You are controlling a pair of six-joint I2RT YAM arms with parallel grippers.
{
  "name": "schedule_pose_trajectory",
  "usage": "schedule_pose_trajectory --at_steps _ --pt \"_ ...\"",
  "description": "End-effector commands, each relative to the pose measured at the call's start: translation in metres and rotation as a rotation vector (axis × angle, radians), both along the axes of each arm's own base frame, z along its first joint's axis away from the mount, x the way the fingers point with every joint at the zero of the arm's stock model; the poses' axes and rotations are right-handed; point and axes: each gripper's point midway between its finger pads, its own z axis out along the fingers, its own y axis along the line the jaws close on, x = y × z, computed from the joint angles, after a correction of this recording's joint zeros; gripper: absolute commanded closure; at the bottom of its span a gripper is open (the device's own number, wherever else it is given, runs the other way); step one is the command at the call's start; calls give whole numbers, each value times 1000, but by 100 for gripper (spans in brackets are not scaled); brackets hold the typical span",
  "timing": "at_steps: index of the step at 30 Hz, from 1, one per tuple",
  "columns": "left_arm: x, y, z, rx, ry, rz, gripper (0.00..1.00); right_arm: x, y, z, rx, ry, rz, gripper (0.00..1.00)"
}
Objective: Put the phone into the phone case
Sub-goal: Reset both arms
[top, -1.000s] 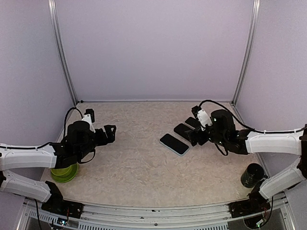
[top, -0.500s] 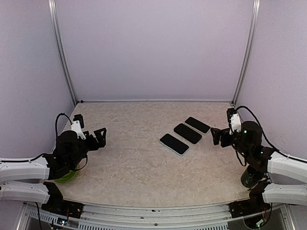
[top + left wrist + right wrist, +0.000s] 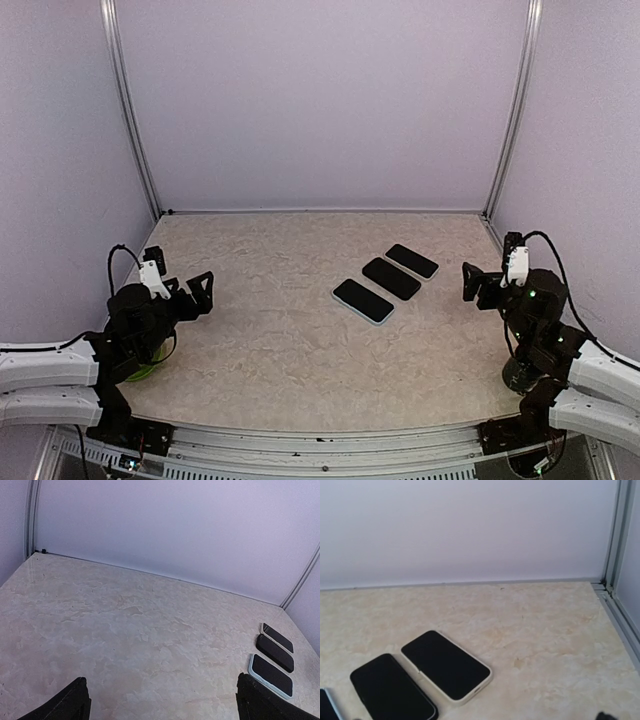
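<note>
Three phones lie slightly apart in a diagonal row on the bench (image 3: 270, 330), right of centre: near pale-rimmed phone (image 3: 363, 300), black phone (image 3: 391, 278), far pale-rimmed phone (image 3: 412, 261). The pale rims may be cases; I cannot tell. My left pincer (image 3: 196, 293) and right pincer (image 3: 478, 285) are released, empty, well apart from the row. I judge the phones stiff, thin and slippery-faced, best gripped across the long edges.

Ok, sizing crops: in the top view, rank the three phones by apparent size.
1. Near phone
2. Middle phone
3. Far phone
Differences are slight and track nearness, so true sizes may match.
</note>
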Motion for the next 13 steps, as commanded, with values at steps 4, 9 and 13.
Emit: schedule_pose_trajectory --at_steps 4,9,13 --pt "1 2 6 -24 -25 8 1 2 -7 -7 38 17 -44 0" --pt "2 0 7 -41 -22 -3 2 6 -4 -9 51 37 -49 0" --pt "2 1 8 -44 -23 0 1 6 0 -8 44 28 -21 0"
